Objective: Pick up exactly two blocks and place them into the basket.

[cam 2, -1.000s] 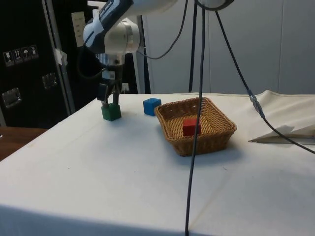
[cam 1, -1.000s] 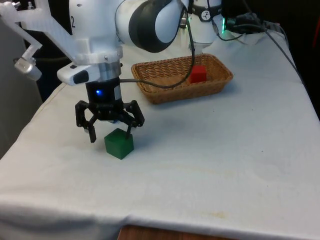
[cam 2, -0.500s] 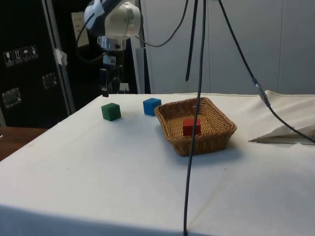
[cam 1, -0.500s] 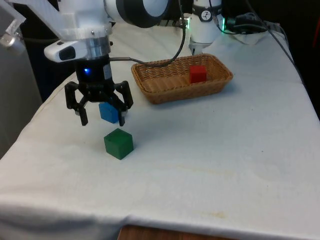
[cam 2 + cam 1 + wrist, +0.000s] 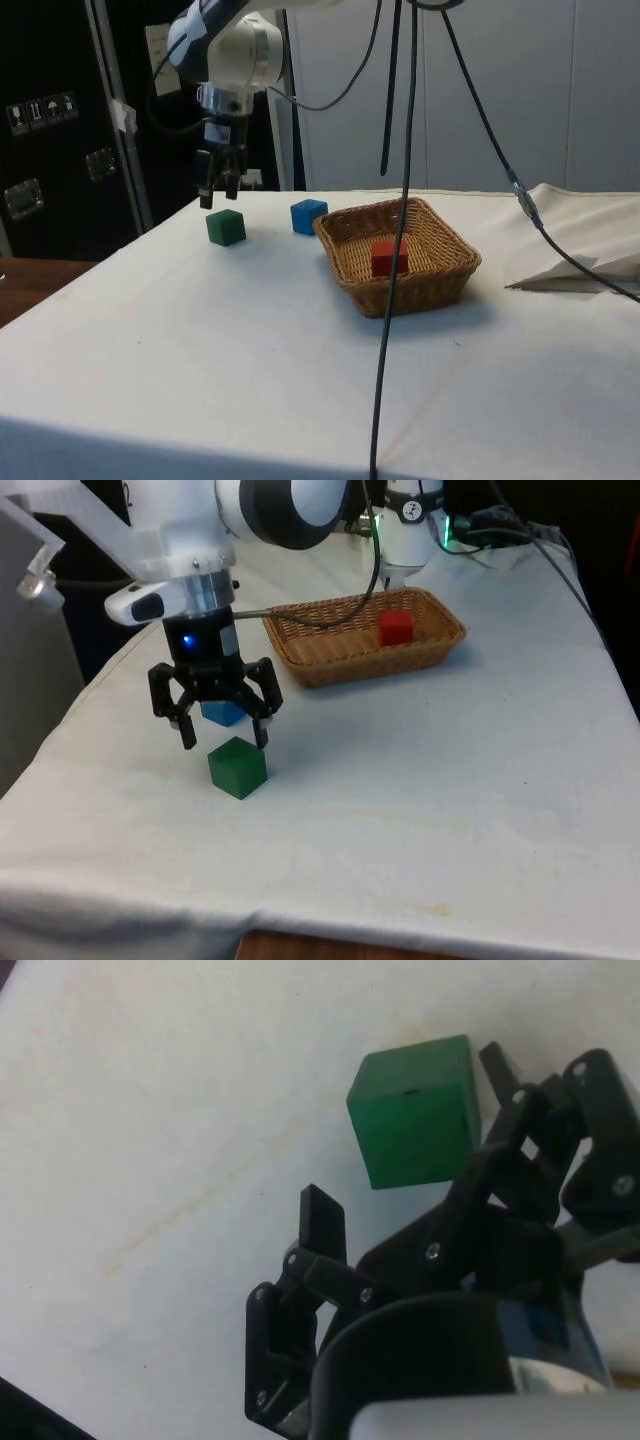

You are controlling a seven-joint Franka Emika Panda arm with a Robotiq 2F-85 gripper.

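Basket [image 5: 330, 660] sits at 1 o'clock from the gripper [image 5: 224, 738], holding the red block [image 5: 396, 628]. Gripper hangs above the cloth, fingers spread wide, holding nothing. Green block [image 5: 237, 767] lies just below it at 5 o'clock; blue block [image 5: 308, 216] behind.

Arm [image 5: 180, 530]: white glossy shells with rounded joint housings; one joint carries a dark grey band [image 5: 290, 500]. White flange above the tool.

Gripper [image 5: 222, 742]: black, two fingers [image 5: 322, 1222] on paired linkage bars, small silver screws at the pivots, black cylindrical body.

Cables [image 5: 400, 200]: thin, dark, hanging in loops; one black lead [image 5: 330, 615] runs off the wrist.
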